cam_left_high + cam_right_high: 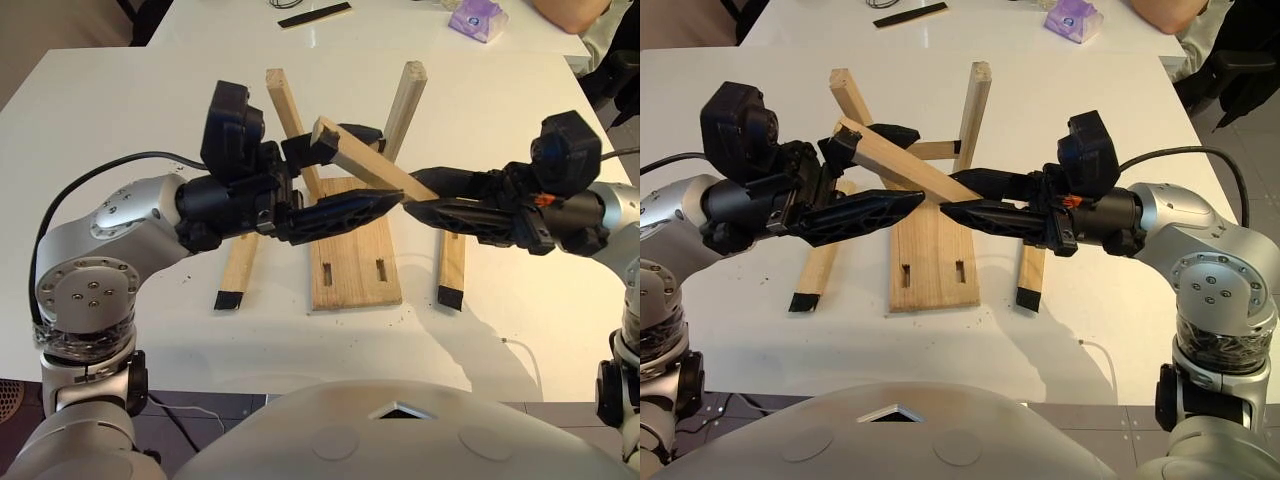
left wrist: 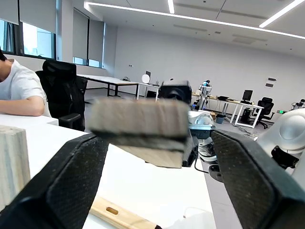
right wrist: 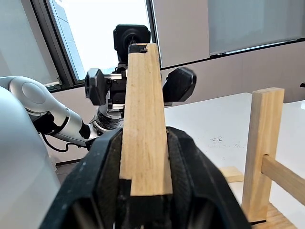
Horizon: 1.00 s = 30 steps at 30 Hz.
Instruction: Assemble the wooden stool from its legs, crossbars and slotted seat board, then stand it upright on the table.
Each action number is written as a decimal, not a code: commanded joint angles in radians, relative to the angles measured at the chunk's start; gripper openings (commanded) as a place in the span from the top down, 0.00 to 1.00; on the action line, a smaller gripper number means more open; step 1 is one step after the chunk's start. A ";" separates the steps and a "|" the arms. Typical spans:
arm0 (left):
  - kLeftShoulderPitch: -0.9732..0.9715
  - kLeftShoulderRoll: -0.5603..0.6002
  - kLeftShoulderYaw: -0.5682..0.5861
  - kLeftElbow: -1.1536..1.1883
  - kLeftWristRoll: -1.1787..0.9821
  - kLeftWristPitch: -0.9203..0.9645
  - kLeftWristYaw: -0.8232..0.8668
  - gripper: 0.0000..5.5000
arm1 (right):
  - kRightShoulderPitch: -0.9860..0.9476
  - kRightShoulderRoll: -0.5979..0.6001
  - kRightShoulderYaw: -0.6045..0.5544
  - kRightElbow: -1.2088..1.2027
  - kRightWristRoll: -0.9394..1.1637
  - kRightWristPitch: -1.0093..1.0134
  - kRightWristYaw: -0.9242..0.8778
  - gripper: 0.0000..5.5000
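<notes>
Two claws meet over the middle of the table [image 1: 120,110], sharing one wooden bar [image 1: 365,160] that hangs slanted in the air between them. The right claw [image 1: 410,192] is clenched on the bar's near end. In the right wrist view both pads press flat against the sides of the wood, and a small notch is cut into that end. The left claw [image 1: 388,167] is spread wide. Its upper finger lies above the bar and its lower finger below. In the left wrist view the bar's blunt far end sits between the two fingertips [image 2: 71,176], close to one and clear of the other, so it is not gripped there.

Directly under the bar lies the slotted seat board [image 1: 350,265], flat on the table, with two short slots showing near its front edge. From its far part rise two wooden posts, one on the left [image 1: 288,110] and one on the right [image 1: 405,100], joined by a crossbar [image 1: 935,150]. On either side of the board a leg with a black end rests on the table, one to the left [image 1: 238,275] and one to the right [image 1: 452,270], each just beside the board's long edge.

On the next table beyond sit a black strip [image 1: 315,14] and a purple packet [image 1: 475,18].
</notes>
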 commanded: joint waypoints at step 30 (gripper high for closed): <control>0.089 0.067 0.009 0.107 0.292 -0.084 -0.198 0.76 | -0.014 0.047 0.064 0.114 -0.106 -0.027 -0.079 0.55</control>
